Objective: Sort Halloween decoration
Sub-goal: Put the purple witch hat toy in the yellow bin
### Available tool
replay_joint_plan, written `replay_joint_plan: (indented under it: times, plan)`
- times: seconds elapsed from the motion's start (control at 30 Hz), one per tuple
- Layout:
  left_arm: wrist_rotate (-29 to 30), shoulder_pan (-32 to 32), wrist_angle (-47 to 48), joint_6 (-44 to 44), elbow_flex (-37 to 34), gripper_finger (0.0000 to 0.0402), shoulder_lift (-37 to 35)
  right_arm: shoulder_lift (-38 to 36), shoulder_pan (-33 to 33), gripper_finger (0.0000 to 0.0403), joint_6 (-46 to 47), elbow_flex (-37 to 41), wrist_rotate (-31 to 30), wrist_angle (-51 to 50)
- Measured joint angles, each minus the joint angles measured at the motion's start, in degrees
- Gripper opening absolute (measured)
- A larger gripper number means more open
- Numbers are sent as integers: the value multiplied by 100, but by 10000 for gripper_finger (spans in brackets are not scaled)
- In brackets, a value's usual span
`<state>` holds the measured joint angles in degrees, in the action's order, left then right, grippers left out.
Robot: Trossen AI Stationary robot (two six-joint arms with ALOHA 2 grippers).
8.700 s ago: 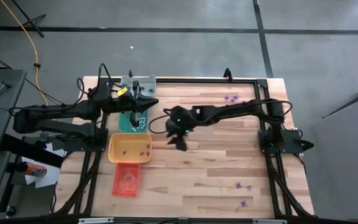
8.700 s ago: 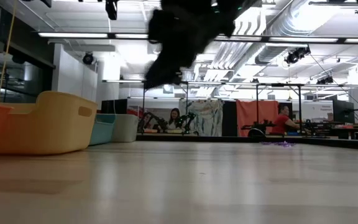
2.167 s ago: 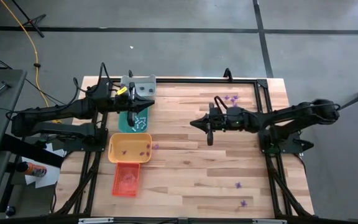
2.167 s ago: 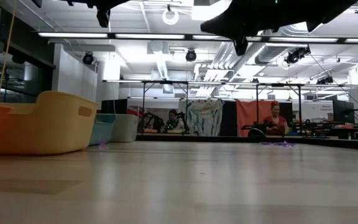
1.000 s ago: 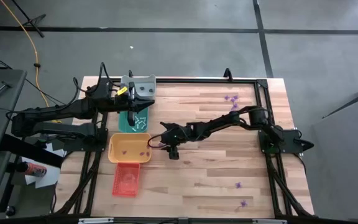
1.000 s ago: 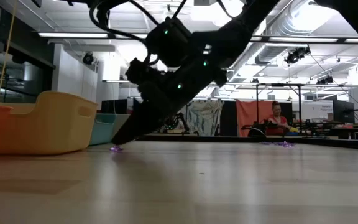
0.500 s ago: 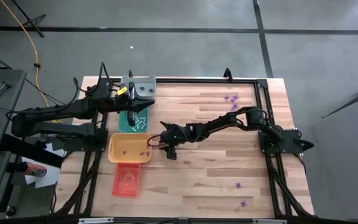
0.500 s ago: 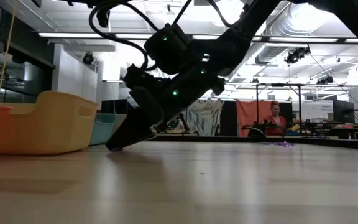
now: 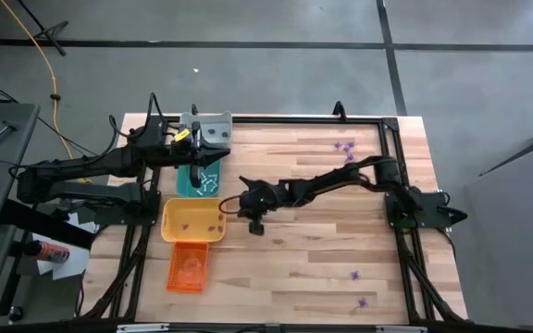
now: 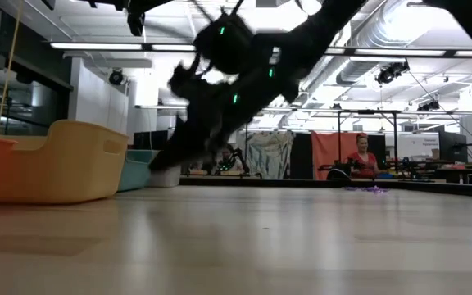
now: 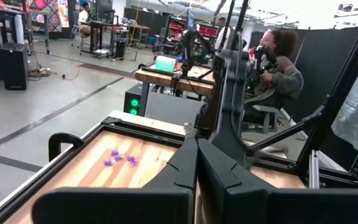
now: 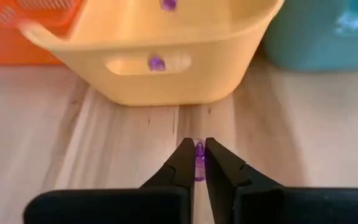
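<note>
A pale wooden worktop [image 9: 303, 250] carries four trays at nine o'clock. The right hand [image 12: 197, 163] pinches one purple trinket [image 12: 199, 159] just beside the yellow tray [image 12: 166, 62], likely for dropping there with the other purples. The left hand [image 11: 197, 163], clenched, waits over the grey tray [image 9: 213, 125].

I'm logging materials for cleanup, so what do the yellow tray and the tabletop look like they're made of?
The yellow tray looks like moulded plastic with a smooth matte finish: rounded rim, cut-out handle slot. The tabletop looks like light wood planks, going by its grain lines and seams; whether it is solid or laminate can't be told.
</note>
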<state>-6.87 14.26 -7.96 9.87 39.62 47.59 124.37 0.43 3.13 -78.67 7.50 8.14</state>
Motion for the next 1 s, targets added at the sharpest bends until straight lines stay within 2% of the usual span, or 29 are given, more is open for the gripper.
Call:
replay_joint_plan:
  times: [0.1, 0.2, 0.33, 0.43, 0.53, 0.67, 0.8, 1.0]
  plan:
    - [0, 1, 4, -2, 0, 0, 0, -525, -70, 5, -408, 78, 87, -686]
    - [2, 2, 37, -1, 2, 0, 0, -1149, -177, 6, -541, 492, 213, -1427]
    - [2, 2, 69, -2, 0, 0, -2, -2328, -280, 3, -283, 1885, 216, -1516]
    - [12, 2, 83, -4, 0, 0, -2, -3361, -286, 2, 465, 3213, 91, -1208]
    - [20, 2, 114, -64, 0, 0, -2, -4413, -172, 2, 1409, 4339, -160, -422]
    - [62, 0, 127, -200, 0, 0, 25, -5368, 17, 1, 2137, 5263, -876, 1086]
    - [79, 2, 115, -205, 0, 0, 85, -5545, 18, 1, 1842, 5123, -1485, 1934]
    - [62, -15, 79, -187, 0, 0, 344, -5295, -79, 1, 552, 3899, -1404, 1960]
